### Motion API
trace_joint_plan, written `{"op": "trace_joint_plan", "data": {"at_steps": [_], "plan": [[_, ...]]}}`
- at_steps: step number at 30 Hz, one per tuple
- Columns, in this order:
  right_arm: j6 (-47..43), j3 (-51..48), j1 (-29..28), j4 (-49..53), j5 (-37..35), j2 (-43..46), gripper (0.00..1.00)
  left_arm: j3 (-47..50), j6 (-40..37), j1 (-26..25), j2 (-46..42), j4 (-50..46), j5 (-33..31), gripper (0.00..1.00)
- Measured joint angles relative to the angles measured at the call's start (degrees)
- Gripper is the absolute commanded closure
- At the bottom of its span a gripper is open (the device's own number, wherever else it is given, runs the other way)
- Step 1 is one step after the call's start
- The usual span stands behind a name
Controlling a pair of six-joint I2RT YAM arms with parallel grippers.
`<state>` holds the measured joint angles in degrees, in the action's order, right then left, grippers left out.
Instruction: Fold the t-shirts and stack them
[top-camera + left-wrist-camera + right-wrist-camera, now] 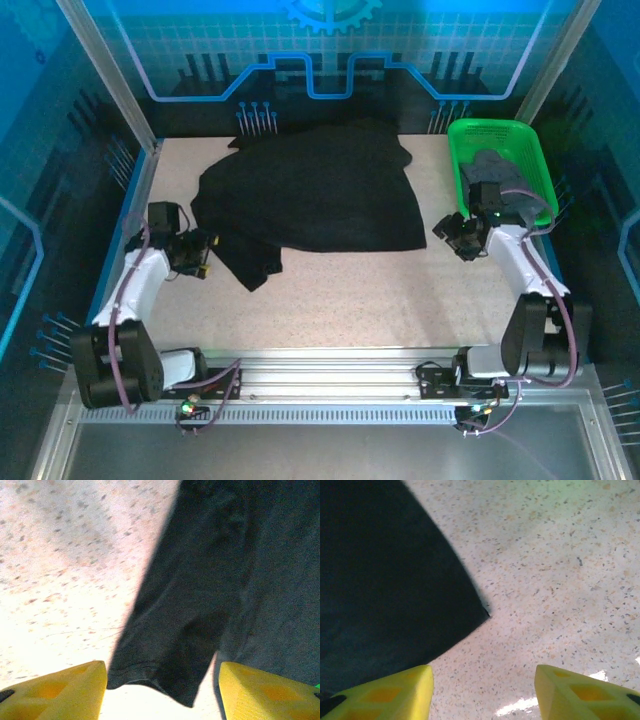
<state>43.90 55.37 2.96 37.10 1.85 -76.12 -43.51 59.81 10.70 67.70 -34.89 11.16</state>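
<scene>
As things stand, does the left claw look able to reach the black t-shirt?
Probably yes: the left claw is open, and a hemmed end of the black t-shirt lies uncovered on the table ahead of its fingers.

**Both grippers parted, arms angled inward**

We hold our left arm point(130, 295) bent up from its near-left base. The left gripper point(203, 255) points right, its yellow fingers point(55, 692) set wide apart. Our right arm point(527, 270) rises from the near-right base. The right gripper point(448, 230) points left, jaws likewise apart.
</scene>
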Motion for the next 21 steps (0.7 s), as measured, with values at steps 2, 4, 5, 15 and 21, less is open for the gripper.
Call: {"op": "trace_joint_plan", "data": {"at_steps": [2,4,5,15,21], "plan": [[-0.5,-1.0,-0.8,0.0,0.0,1.7,0.44,2.7,-0.2,-0.8,-0.7,0.2,0.1,0.4],[-1.1,-1.9,-1.6,-0.2,0.1,2.3,0.45,3.9,-0.2,-2.2,0.1,0.5,0.4,0.41],[-1.4,-2.3,-2.1,-0.2,0.1,2.2,0.45,3.9,-0.1,-3.0,1.0,0.9,0.7,0.42],[-2.0,-2.9,-3.5,-1.2,0.7,-1.7,0.45,0.6,0.2,-11.0,13.3,1.3,0.0,0.47],[-1.7,-2.9,-3.8,-2.1,1.2,-3.7,0.45,0.0,2.0,-16.0,19.8,2.7,-0.6,0.82]]}}
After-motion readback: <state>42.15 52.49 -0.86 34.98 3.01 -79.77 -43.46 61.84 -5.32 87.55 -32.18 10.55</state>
